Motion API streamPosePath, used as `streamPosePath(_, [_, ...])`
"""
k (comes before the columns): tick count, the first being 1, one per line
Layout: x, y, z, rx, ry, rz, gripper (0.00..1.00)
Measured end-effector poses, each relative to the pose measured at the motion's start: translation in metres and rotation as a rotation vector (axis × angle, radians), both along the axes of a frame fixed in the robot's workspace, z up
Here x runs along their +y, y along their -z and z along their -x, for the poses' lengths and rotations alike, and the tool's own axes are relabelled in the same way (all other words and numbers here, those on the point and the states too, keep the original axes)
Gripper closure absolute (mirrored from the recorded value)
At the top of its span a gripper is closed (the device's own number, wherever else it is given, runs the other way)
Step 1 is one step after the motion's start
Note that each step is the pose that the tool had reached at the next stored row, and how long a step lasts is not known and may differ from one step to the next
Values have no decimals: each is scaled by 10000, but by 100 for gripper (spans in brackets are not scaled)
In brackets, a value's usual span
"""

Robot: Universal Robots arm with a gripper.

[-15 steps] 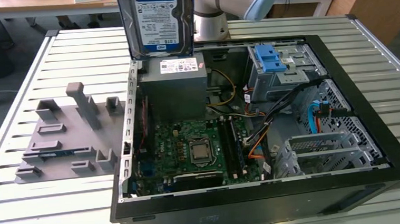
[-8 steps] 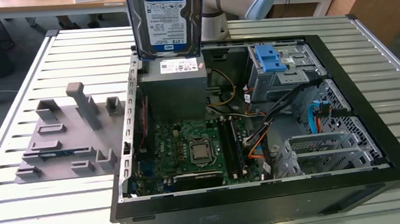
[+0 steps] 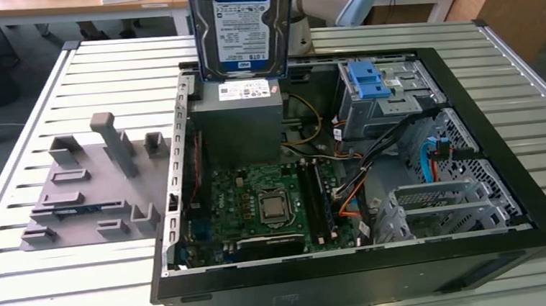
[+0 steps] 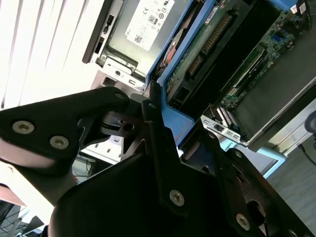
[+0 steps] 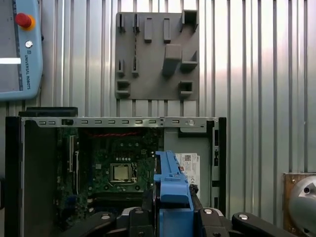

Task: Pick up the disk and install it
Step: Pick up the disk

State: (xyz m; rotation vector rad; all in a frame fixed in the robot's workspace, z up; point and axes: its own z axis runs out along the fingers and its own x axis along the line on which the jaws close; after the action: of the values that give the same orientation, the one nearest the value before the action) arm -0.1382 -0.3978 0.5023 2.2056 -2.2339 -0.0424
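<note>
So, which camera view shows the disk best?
The exterior view: the disk stands upright above the computer case, label facing the camera. The second wrist view shows its circuit-board underside; the first wrist view its blue bracket edge-on.

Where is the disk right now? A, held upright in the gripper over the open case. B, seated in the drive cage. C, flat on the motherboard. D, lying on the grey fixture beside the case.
A: in the exterior view the disk stands upright over the power supply, and in the first wrist view the gripper clamps its blue bracket.
</note>
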Motion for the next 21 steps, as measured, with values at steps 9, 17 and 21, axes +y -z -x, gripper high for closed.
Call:
streamPosePath(9, [-43, 0, -219, 10, 3, 0, 64])
streamPosePath(17, [-163, 11, -316, -2, 0, -50, 64])
streamPosePath(21, [-208, 20, -316, -80, -2, -286, 64])
